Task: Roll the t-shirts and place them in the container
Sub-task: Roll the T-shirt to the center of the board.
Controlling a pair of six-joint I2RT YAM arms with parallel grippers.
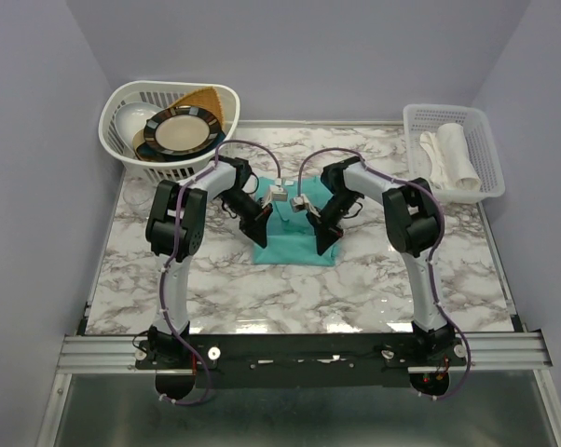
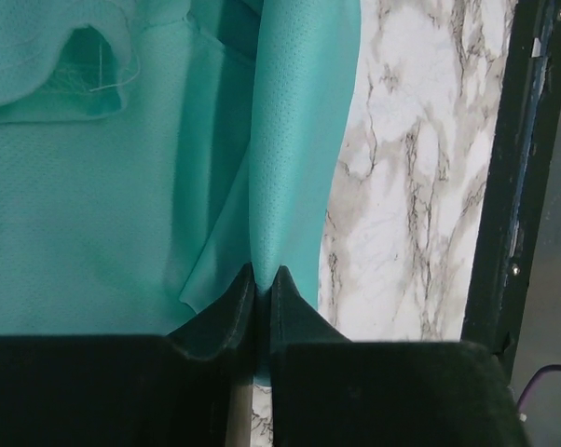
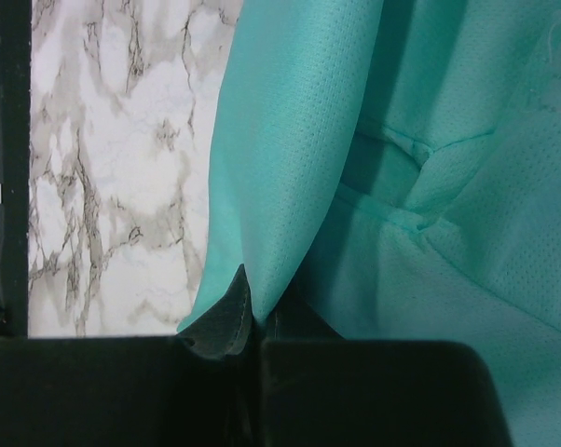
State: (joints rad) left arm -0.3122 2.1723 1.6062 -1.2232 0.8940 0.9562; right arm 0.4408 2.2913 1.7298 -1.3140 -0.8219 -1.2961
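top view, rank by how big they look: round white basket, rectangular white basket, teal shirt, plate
1. round white basket
2. rectangular white basket and teal shirt: too close to rank, shirt partly covered
3. plate

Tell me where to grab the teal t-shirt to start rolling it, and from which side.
I'd grip the t-shirt along its near edge, one corner per gripper, coming from the arms' side. It lies flat, and that thin edge lifts into a pinchable ridge. The left gripper and right gripper are shut on such ridges.
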